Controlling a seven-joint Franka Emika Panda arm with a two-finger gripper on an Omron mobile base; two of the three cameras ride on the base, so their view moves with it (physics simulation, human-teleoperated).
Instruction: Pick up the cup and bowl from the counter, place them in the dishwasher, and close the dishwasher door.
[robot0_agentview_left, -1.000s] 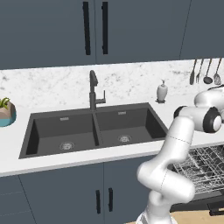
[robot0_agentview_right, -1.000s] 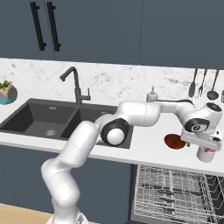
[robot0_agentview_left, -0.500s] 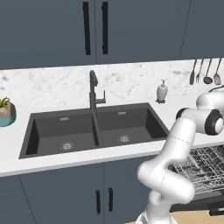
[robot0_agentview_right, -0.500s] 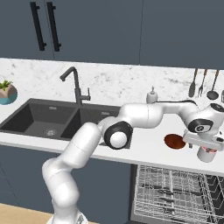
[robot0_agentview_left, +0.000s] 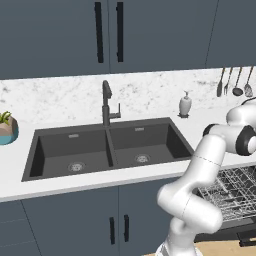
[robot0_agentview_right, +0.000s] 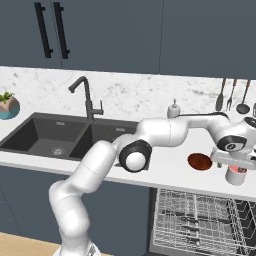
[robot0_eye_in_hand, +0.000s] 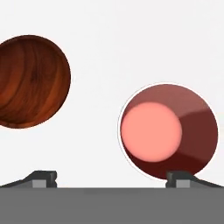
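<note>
Here, gripper (robot0_eye_in_hand: 112, 178) hanging released above cup (robot0_agentview_right: 235, 174), finger partly covering cup's top; bowl (robot0_agentview_right: 200, 161) sitting just left; dishwasher (robot0_agentview_right: 200, 225) rack running off frame.

The counter (robot0_agentview_right: 170, 172) is showing plain white, wrapping around the black double sink (robot0_agentview_left: 107, 147). Just beside the sink's far right end, the bowl (robot0_eye_in_hand: 30, 81) is glowing a dark red-brown with wood-grain streaks. The cup (robot0_eye_in_hand: 168, 131) next to it is showing a thin white rim, a deep red inside and a salmon-pink floor. Below the counter, the dishwasher (robot0_agentview_right: 200, 225) is showing grey wire racks against black. Left of the sink, a teal pot (robot0_agentview_left: 7, 131) is carrying green leaves.
</note>
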